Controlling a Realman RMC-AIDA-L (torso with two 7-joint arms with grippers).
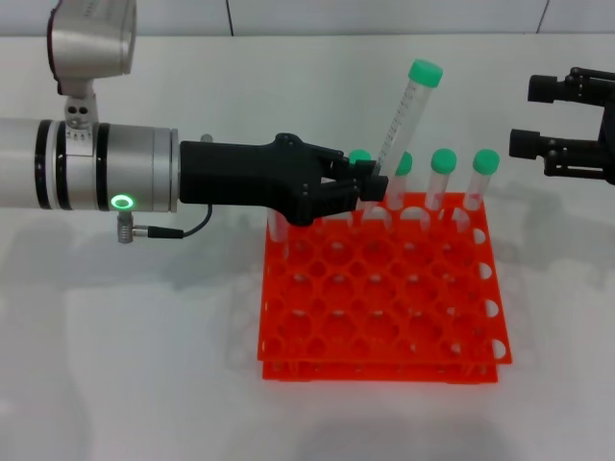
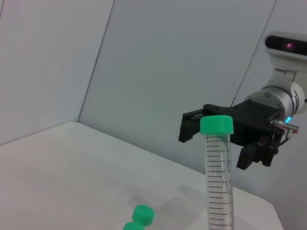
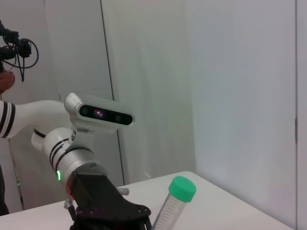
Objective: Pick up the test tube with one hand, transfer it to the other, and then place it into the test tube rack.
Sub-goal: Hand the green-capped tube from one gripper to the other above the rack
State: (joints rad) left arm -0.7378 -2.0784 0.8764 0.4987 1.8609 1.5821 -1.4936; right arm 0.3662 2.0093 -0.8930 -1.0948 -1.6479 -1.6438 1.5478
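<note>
My left gripper (image 1: 370,184), with the green ring on its wrist, is shut on the lower end of the test tube (image 1: 404,120). It holds the tube tilted, green cap up, above the back row of the red-orange rack (image 1: 384,307). The tube also shows in the left wrist view (image 2: 218,182) and the right wrist view (image 3: 169,211). My right gripper (image 1: 530,116) hovers open and empty at the far right, level with the tube and apart from it. Its fingers (image 2: 192,122) show behind the tube's cap.
Several other green-capped tubes (image 1: 442,178) stand in the rack's back row, right beside my left gripper. Two of their caps (image 2: 143,214) show in the left wrist view. The rack's front rows hold nothing. White table (image 1: 144,346) surrounds the rack.
</note>
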